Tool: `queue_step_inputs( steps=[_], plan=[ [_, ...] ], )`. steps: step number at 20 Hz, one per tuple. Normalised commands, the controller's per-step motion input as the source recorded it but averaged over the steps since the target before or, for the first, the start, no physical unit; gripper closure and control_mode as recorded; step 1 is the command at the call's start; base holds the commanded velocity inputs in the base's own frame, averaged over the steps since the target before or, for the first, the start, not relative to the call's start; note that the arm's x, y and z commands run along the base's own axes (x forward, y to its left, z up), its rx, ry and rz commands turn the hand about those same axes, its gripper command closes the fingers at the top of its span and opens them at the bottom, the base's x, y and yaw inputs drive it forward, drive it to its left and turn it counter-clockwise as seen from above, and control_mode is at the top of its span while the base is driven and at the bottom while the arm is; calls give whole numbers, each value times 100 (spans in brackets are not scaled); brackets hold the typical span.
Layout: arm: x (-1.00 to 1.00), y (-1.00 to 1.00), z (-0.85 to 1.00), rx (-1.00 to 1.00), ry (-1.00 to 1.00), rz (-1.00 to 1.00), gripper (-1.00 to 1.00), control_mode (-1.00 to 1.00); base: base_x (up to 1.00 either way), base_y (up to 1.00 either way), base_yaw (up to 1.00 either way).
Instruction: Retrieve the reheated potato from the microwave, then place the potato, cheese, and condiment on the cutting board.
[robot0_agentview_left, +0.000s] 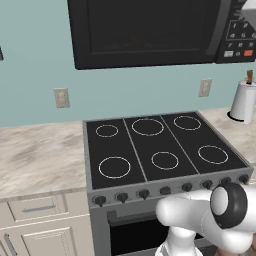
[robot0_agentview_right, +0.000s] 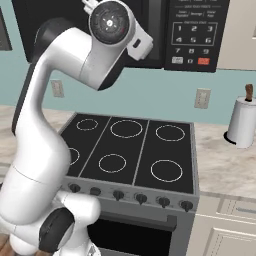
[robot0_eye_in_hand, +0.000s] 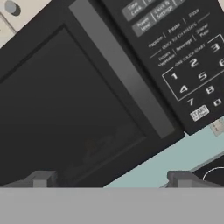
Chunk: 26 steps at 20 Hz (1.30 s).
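Microwave (robot0_eye_in_hand: 74, 109) shut, upper frame above stove (robot0_agentview_left: 165, 155) | handle (robot0_eye_in_hand: 122, 70) runs diagonally, up-left of your gripper (robot0_eye_in_hand: 111, 178) | jaws wide apart, empty | potato presumably behind dark door, unseen.

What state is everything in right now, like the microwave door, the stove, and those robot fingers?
microwave: door shut, dark glass, mounted on the wall above the stove.
stovetop: six ring burners, none glowing, nothing standing on it.
oven door: appears shut.
paper towel roll: upright on its holder, on the counter right of the stove.
fingers: spread wide, holding nothing, pointed at the microwave door near its handle.
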Motion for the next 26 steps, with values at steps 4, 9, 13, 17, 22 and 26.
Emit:
queue_step_inputs(
  steps=[4,9,13,17,22,26],
  plan=[
    [24,-8,-9,0,-4,11,-100,-100,0,0,0],
    [27,-15,-12,0,-3,10,-100,-100,0,0,0],
    [33,-9,-6,0,0,8,-100,-100,0,0,0],
    [33,-1,-4,0,0,6,-100,-100,0,0,0],
    [36,0,-1,0,0,4,-100,-100,0,0,0],
    [38,-1,0,1,0,4,-100,-100,0,0,0]
  ],
)
